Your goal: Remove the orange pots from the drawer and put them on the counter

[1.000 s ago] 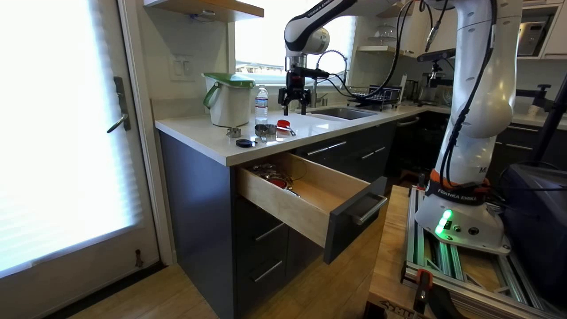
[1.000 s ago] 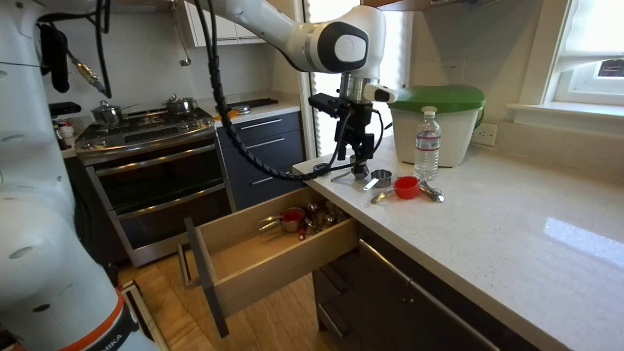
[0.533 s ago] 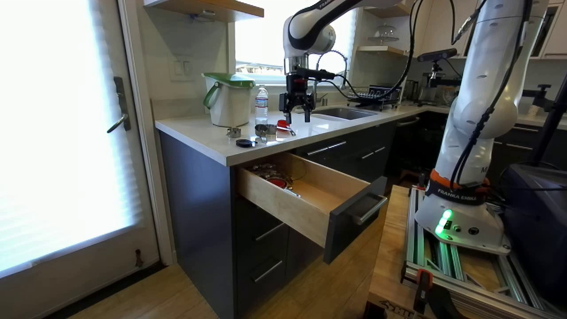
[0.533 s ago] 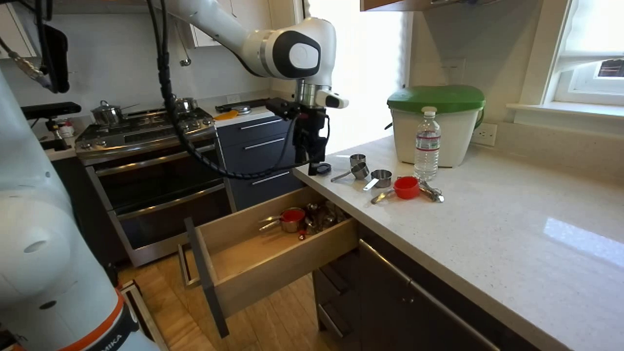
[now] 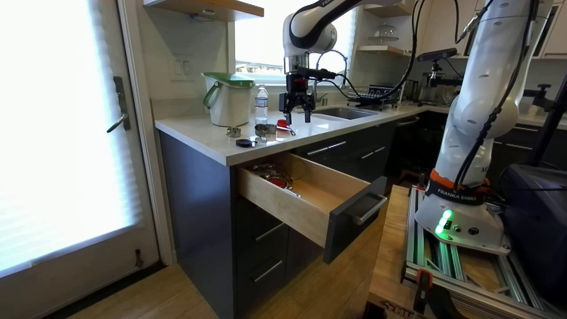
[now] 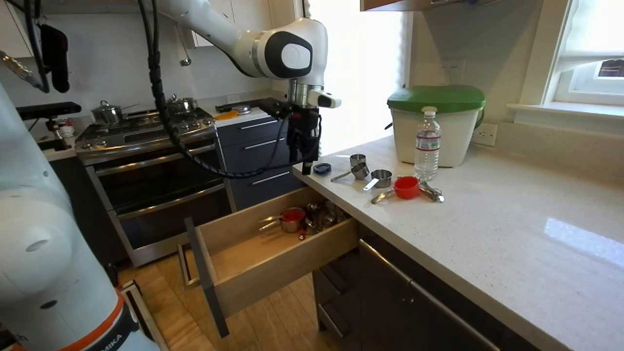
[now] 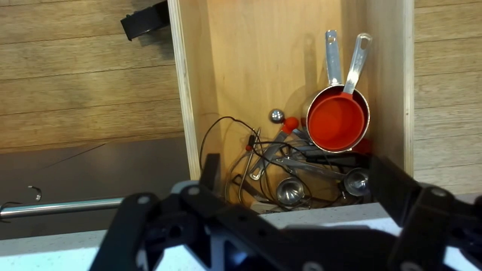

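White counter [image 6: 487,243] bears a bottle [image 6: 427,151] beside a lidded bucket [image 6: 456,136]; stove [image 6: 158,170] beyond the drawer [image 6: 287,268]; jaws spread apart.

Wrist view: pots [image 7: 336,122] nested, right of centre in drawer [image 7: 260,67]; utensils [image 7: 290,191] lower in frame. In an exterior view: bench [image 6: 487,229] at right; on it, bottle [image 6: 427,153] before pail [image 6: 460,129], cups [image 6: 381,178] left of bottle.
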`<state>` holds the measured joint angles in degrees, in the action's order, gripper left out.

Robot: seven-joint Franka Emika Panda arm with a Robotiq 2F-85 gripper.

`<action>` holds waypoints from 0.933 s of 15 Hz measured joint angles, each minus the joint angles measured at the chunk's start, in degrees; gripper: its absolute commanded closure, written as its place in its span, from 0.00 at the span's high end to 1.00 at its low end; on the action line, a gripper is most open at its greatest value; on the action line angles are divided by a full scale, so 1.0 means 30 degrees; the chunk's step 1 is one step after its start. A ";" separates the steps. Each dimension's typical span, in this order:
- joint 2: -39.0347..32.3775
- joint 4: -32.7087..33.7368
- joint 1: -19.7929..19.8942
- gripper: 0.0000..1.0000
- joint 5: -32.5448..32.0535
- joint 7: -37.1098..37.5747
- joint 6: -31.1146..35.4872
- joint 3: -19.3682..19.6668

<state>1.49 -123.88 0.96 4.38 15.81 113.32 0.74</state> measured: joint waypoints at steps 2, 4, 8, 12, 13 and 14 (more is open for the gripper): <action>-0.0010 0.0032 -0.0002 1.00 0.0000 0.0000 0.0000 -0.0001; -0.0098 0.0036 -0.0015 1.00 0.0017 -0.0154 -0.0003 -0.0023; -0.0836 -0.0546 -0.0317 1.00 0.1318 -0.2229 -0.0011 -0.0401; -0.1576 -0.1669 -0.0607 1.00 0.2527 -0.2951 0.0012 -0.0742; -0.1710 -0.1952 -0.0612 1.00 0.2880 -0.3054 0.0102 -0.0796; -0.1839 -0.2196 -0.0615 1.00 0.3204 -0.3156 0.0297 -0.0830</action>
<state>-4.02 -130.47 -0.89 13.99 6.35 114.21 -1.74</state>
